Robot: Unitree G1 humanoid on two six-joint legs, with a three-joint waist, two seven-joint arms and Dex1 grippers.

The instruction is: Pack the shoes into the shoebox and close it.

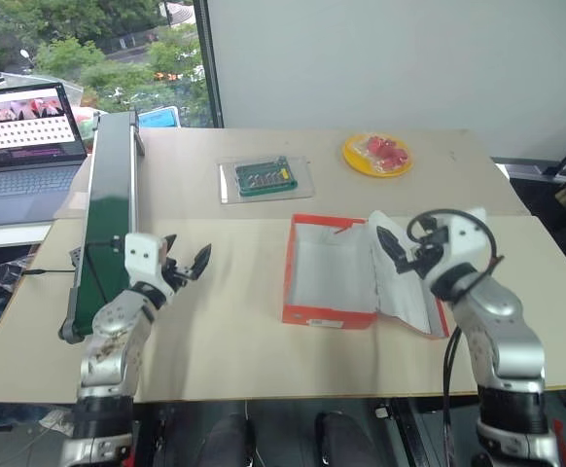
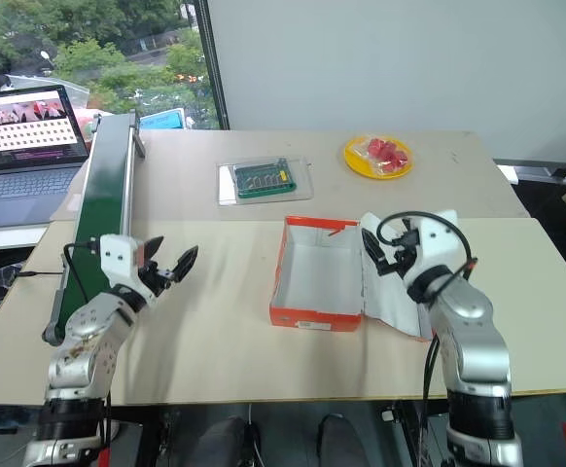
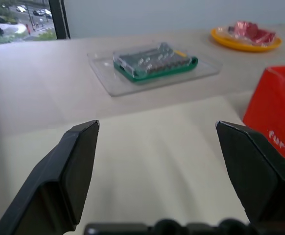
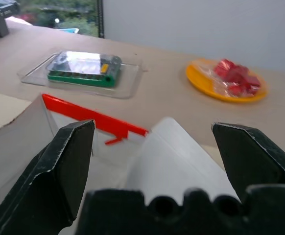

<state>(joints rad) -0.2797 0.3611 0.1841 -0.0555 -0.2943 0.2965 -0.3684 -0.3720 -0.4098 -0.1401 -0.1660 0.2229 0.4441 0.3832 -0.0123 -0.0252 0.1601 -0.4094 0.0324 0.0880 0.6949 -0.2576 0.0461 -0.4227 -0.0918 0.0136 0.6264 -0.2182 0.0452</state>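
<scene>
Shoebox (image 1: 327, 270) is seen open on the surface (image 1: 225, 321), lid (image 1: 405, 277) folded out to its right. Left claw (image 1: 186, 265) is held spread, w/ nothing between fingers, left of box. Right claw (image 1: 392, 251) is spread over the lid, nothing gripped.
</scene>
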